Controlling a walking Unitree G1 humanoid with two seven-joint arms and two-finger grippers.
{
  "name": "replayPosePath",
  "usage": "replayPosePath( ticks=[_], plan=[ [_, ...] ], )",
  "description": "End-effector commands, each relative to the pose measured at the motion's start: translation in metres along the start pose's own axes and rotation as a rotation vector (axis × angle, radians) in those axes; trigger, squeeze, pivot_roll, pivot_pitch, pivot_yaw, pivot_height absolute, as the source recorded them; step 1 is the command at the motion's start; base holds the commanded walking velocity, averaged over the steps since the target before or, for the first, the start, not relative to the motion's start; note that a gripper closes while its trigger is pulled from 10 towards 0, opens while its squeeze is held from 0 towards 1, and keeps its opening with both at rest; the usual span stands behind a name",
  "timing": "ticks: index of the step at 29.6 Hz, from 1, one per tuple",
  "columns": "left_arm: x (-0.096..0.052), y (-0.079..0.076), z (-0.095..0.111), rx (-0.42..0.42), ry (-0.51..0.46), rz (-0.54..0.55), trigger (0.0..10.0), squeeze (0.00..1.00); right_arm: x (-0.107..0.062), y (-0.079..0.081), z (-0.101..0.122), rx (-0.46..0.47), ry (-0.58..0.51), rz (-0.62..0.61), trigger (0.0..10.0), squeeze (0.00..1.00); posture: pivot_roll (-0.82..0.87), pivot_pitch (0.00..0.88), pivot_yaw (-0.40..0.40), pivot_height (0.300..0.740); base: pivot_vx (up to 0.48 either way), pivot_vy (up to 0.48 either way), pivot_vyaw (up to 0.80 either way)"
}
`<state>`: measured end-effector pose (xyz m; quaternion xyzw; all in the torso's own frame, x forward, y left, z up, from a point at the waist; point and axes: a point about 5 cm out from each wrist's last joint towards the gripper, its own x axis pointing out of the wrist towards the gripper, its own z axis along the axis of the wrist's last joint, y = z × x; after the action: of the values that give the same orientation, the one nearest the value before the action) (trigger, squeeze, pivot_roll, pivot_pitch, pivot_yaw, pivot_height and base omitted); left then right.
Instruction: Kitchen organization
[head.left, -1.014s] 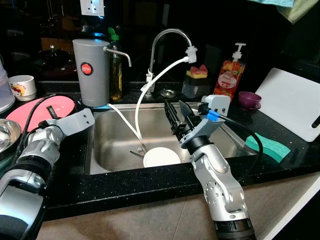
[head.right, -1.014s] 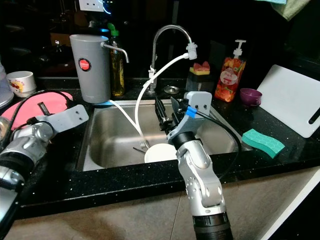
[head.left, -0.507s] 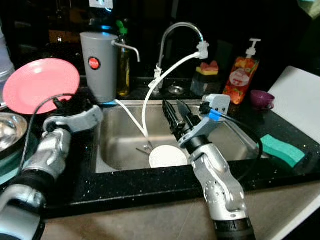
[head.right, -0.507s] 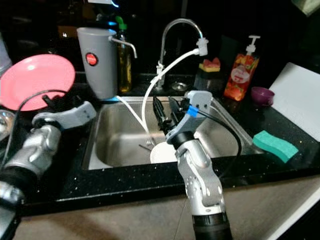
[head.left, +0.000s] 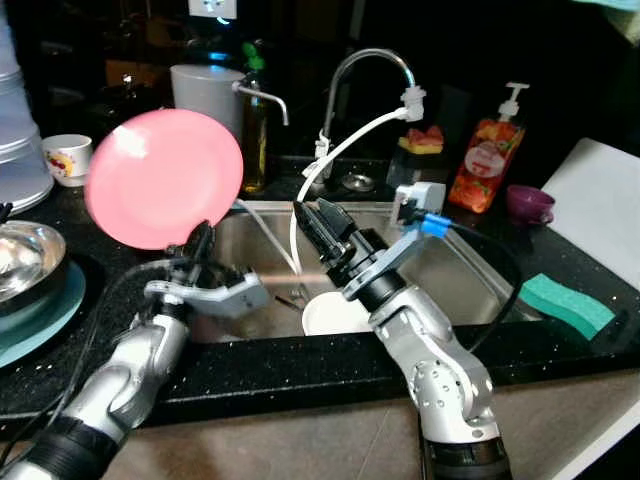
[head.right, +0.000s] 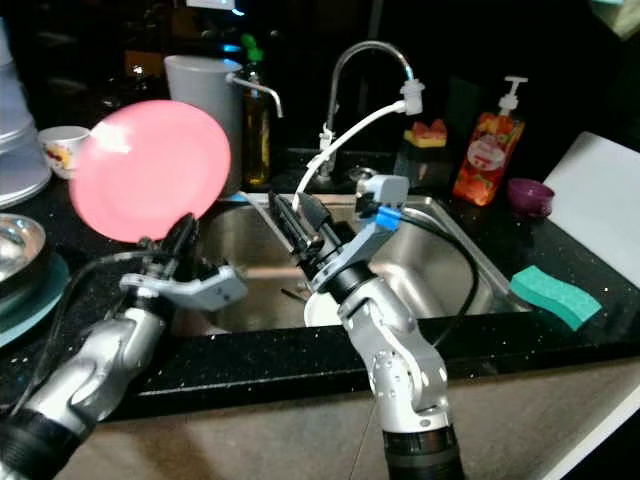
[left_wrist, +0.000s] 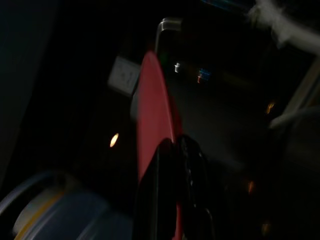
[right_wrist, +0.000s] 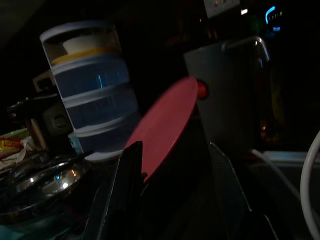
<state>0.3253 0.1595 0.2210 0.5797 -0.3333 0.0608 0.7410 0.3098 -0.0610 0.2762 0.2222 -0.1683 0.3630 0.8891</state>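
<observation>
My left gripper (head.left: 201, 244) is shut on the lower rim of a pink plate (head.left: 165, 178) and holds it upright above the counter at the sink's left edge. The left wrist view shows the plate (left_wrist: 152, 125) edge-on between my black fingers (left_wrist: 169, 200). My right gripper (head.left: 320, 222) hovers open over the steel sink (head.left: 455, 270), pointing left at the plate. In the right wrist view the plate (right_wrist: 165, 125) stands beyond the open fingers (right_wrist: 127, 175), apart from them. A white plate (head.left: 328, 315) and a fork (head.left: 293, 297) lie in the sink below.
A grey water jug (head.left: 205, 85), a faucet (head.left: 370, 60) with a white hose and a soap bottle (head.left: 487, 150) stand behind the sink. A green sponge (head.left: 565, 305), white board (head.left: 600, 190) and purple cup (head.left: 527, 202) sit right. A steel bowl (head.left: 25, 260) and stacked containers (head.left: 20, 150) sit left.
My left arm has lifted the pink plate off the counter and swung it right, toward the sink. My right gripper has turned left toward the plate. The camera has shifted too.
</observation>
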Motion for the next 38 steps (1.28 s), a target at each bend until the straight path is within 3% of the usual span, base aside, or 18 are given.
replayPosePath(
  ticks=[1, 8, 14, 24, 25, 26, 27, 28, 32, 38],
  plan=[
    [-0.005, -0.005, 0.015, -0.026, -0.069, -0.033, 10.0, 0.00, -0.002, -0.005, -0.001, 0.016, 0.018, -0.017, 10.0, 0.00, 0.20, 0.063, -0.160, 0.740, 0.000, 0.000, 0.00],
    [-0.013, -0.008, 0.041, -0.087, -0.159, -0.047, 10.0, 0.00, -0.003, -0.014, -0.011, 0.018, 0.098, -0.067, 10.0, 0.00, 0.20, 0.055, -0.154, 0.740, 0.000, 0.000, 0.00],
    [-0.021, -0.012, 0.070, -0.146, -0.250, -0.075, 10.0, 0.00, -0.004, -0.025, -0.014, 0.075, 0.124, -0.131, 10.0, 0.00, 0.20, 0.042, -0.146, 0.740, 0.000, 0.000, 0.00],
    [-0.025, -0.013, 0.089, -0.178, -0.328, -0.099, 10.0, 0.00, -0.002, -0.031, -0.013, 0.132, 0.128, -0.160, 10.0, 0.00, 0.20, 0.042, -0.144, 0.740, 0.000, 0.000, 0.00],
    [-0.027, -0.014, 0.091, -0.179, -0.336, -0.106, 10.0, 0.00, -0.002, -0.033, -0.014, 0.139, 0.132, -0.171, 6.5, 0.00, 0.20, 0.042, -0.144, 0.740, 0.000, 0.000, 0.00],
    [-0.028, -0.015, 0.093, -0.180, -0.343, -0.111, 10.0, 0.00, -0.002, -0.034, -0.014, 0.146, 0.134, -0.180, 3.8, 0.00, 0.20, 0.042, -0.144, 0.740, 0.000, 0.000, 0.00],
    [-0.028, -0.015, 0.093, -0.180, -0.343, -0.111, 10.0, 0.00, -0.002, -0.034, -0.014, 0.146, 0.134, -0.180, 3.8, 0.00, 0.20, 0.042, -0.144, 0.740, 0.000, 0.000, 0.00],
    [-0.029, -0.015, 0.094, -0.180, -0.349, -0.115, 10.0, 0.00, -0.001, -0.035, -0.015, 0.156, 0.137, -0.181, 0.0, 0.00, 0.20, 0.042, -0.144, 0.740, 0.000, 0.000, 0.00],
    [-0.031, -0.018, 0.093, -0.164, -0.359, -0.129, 10.0, 0.00, 0.000, -0.035, -0.013, 0.219, 0.120, -0.159, 0.0, 0.00, 0.20, 0.042, -0.142, 0.740, 0.000, 0.000, 0.00],
    [-0.027, -0.019, 0.087, -0.147, -0.333, -0.135, 10.0, 0.00, -0.001, -0.037, -0.012, 0.223, 0.113, -0.172, 0.0, 0.00, 0.20, 0.042, -0.142, 0.740, 0.000, 0.000, 0.00]
  ],
)
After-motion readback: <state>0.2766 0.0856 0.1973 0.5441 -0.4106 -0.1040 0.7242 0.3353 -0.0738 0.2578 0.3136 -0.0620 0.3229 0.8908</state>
